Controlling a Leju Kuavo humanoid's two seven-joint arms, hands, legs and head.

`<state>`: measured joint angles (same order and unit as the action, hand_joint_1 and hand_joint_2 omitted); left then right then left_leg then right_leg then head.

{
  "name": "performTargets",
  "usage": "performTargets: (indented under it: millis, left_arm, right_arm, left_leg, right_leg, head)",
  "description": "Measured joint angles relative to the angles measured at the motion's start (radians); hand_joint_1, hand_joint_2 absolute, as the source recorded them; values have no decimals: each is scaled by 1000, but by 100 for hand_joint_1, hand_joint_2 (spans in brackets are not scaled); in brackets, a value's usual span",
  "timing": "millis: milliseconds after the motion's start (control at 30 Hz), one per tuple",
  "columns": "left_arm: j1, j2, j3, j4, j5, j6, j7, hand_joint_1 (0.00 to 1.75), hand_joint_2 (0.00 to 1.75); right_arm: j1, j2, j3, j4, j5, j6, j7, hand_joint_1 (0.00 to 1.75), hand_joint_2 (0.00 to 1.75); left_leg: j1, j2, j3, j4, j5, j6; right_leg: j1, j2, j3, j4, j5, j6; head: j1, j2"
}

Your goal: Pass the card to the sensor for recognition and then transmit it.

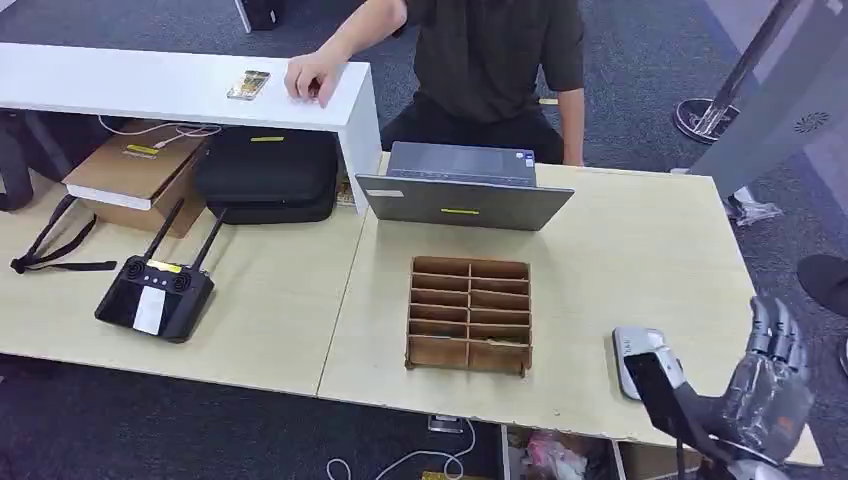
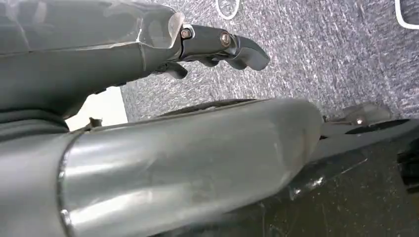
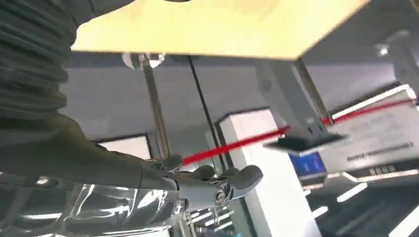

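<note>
Card (image 1: 657,388): none in my right hand; the dark, flat rectangle there is part of the wrist's camera mount. The hand is open and empty, and the fingers stand up and apart. The mount juts out of the wrist towards the sensor (image 1: 636,352). The sensor is the small pale box near the desk's (image 1: 620,260) front right corner. The mount's far end overlaps the sensor's near part in the view, but it is well above the table.

So the pick-up is still to come and no reading is under way. Nothing in the views shows whether the sensor has recognised the card.

What is left, as I judge it, is to take a card in hand, hold it over the sensor for the reading and then pass it on. That would probably be to the person (image 1: 480,60) behind the laptop (image 1: 462,192) on the far side of the desk. The slotted wooden rack (image 1: 468,315) sits between us, well apart from my right hand.

My left hand (image 2: 217,44) hangs over the carpet, fingers loose, holding nothing.
</note>
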<state>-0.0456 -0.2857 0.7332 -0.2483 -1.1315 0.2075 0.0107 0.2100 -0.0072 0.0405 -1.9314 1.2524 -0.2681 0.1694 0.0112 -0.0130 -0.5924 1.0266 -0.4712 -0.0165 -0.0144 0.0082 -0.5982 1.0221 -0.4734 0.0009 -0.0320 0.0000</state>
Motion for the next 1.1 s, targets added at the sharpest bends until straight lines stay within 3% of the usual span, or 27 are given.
performTargets:
  millis: [300,667,900,1100]
  left_arm:
    - [3,-7,2,-30,11,-22,18,0,0]
    - [8,-6,15,-56,-2,-43,23,0,0]
    - [8,-6,14,-61,-20,-42,23,0,0]
    - [7,-5,5,-66,-45,-48,23,0,0]
  right_arm:
    - [66,15,56,-23,56,47,72,0,175]
    - [101,13,101,-32,154,159,124,0,175]
    - [104,3,110,-37,165,187,118,0,175]
    - [37,-41,139,3,154,243,16,0,175]
  left_leg:
    - [0,0,0,0,0,0]
    - [0,0,0,0,-1,-1]
    - [0,0,0,0,-1,-1]
    - [0,1,0,0,-1,-1]
  right_leg:
    - [0,0,0,0,0,0]
    - [0,0,0,0,-1,0]
    - [0,0,0,0,-1,0]
    - [0,1,0,0,-1,0]
  head:
    - [0,0]
    - [0,0]
    - [0,0]
    - [0,0]
